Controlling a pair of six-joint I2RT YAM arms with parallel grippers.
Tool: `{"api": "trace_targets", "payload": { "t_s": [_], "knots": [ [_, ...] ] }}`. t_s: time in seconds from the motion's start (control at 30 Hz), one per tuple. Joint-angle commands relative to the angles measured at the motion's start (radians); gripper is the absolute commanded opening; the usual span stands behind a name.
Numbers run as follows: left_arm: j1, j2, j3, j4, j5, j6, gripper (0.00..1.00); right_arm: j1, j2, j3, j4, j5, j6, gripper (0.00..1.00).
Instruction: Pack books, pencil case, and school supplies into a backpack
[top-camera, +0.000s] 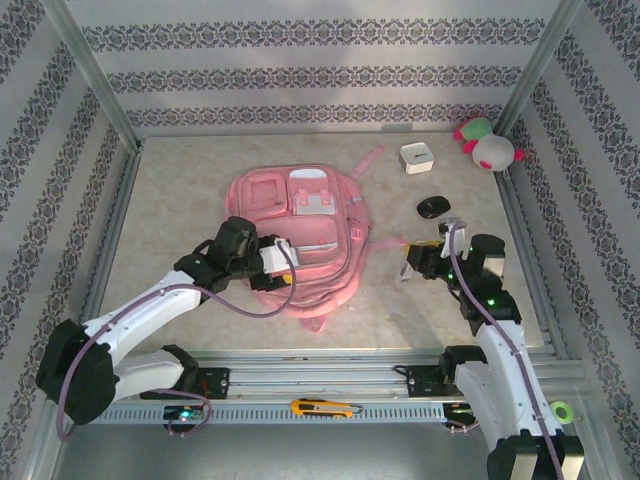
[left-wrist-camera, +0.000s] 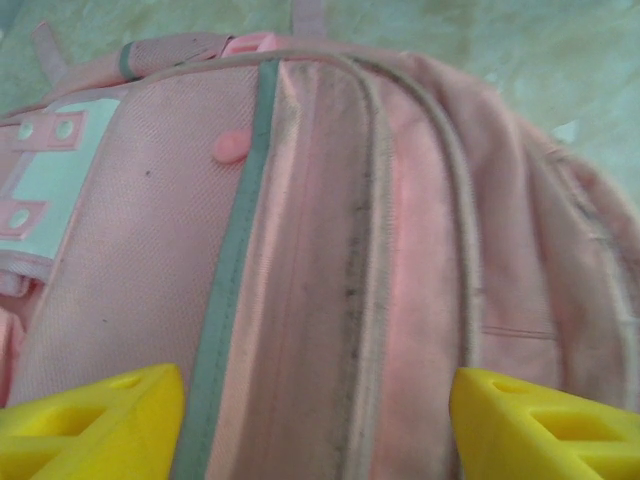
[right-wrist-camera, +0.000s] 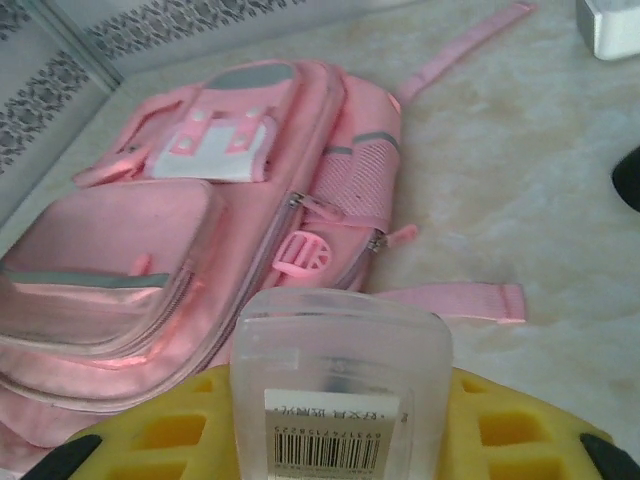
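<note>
Your backpack (top-camera: 300, 215) lies flat in the middle of the table (top-camera: 180, 200), with its front and white patches facing up. One pink strap trails towards the far right corner.

Your left pincer (top-camera: 283, 262) hangs over the backpack's near left part. It is released: in the left wrist view the yellow fingers (left-wrist-camera: 90, 425) stand wide apart, with the pink fabric and its zip seams between them.

Your right pincer (top-camera: 412, 258) sits just right of the backpack, near the right edge. It is clenched on a clear plastic case (right-wrist-camera: 340, 370) that carries a barcode label and stands up between the yellow fingers.

Towards the far right corner you have a black object (top-camera: 432, 207), a white box (top-camera: 416, 158) and a plush toy (top-camera: 487, 147).
</note>
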Motion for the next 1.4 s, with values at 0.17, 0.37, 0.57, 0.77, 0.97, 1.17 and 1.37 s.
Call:
{"api": "trace_targets", "payload": {
  "t_s": [0.17,0.37,0.57,0.77,0.97,1.17,1.37],
  "knots": [
    [-0.029,0.127,0.035,0.224,-0.24,0.012,0.63,0.036,-0.085,-0.077,0.165,-0.045,0.108,0.21],
    [-0.029,0.118,0.065,0.23,-0.269,-0.029,0.5,0.078,-0.062,-0.079,0.189,-0.025,0.097,0.21],
    [-0.028,0.085,0.067,0.246,-0.22,-0.085,0.06,0.158,-0.01,-0.045,0.207,-0.008,0.036,0.2],
    [-0.009,0.048,0.147,0.229,-0.156,-0.24,0.0,0.407,0.075,0.065,0.214,0.054,-0.346,0.18],
    [0.031,0.049,0.19,0.26,-0.089,-0.338,0.0,0.681,0.241,0.177,0.312,0.124,-0.807,0.2],
    [0.072,0.072,0.202,0.268,-0.027,-0.37,0.0,0.774,0.454,0.306,0.357,0.095,-1.111,0.18],
    [0.091,0.076,0.208,0.268,0.012,-0.386,0.0,0.784,0.645,0.405,0.393,0.082,-1.291,0.18]
  ]
}}
